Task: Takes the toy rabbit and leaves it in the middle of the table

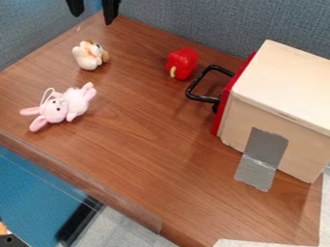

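One camera view. Black gripper at the top edge, left of centre; fingers spread, nothing between them. Pink toy rabbit lying near the left side of the wooden table, well apart from the gripper, off the middle. Small white plush near it. Progress, my judgement: nothing done. Left to do: reach down, grasp the rabbit, carry it to mid-table, let go, back off.

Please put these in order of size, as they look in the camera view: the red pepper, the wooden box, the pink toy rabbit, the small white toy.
Largest to smallest:
1. wooden box
2. pink toy rabbit

The red pepper and white toy look too alike to rank.
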Controlling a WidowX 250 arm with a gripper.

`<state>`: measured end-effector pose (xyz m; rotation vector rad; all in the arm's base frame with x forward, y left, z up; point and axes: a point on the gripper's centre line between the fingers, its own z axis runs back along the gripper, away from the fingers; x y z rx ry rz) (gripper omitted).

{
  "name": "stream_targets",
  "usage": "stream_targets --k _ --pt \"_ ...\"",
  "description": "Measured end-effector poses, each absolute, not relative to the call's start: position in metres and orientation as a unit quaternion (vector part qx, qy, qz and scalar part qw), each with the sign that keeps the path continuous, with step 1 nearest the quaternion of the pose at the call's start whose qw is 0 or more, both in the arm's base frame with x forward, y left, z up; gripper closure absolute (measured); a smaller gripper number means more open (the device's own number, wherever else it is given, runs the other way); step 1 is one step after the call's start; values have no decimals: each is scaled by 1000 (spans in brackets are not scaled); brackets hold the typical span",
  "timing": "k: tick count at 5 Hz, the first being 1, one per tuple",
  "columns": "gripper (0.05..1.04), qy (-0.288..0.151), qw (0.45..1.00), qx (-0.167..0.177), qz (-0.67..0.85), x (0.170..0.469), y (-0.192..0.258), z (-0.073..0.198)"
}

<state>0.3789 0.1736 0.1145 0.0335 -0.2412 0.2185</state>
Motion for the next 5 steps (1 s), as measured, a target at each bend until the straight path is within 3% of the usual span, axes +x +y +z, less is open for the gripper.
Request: stream_targets --k 2,3,5 --pt "83 -85 995 -24 54 354 163 84" --pt "83 -103 993 -48 20 333 167 101" --pt "83 -69 995 -48 -53 293 146 73"
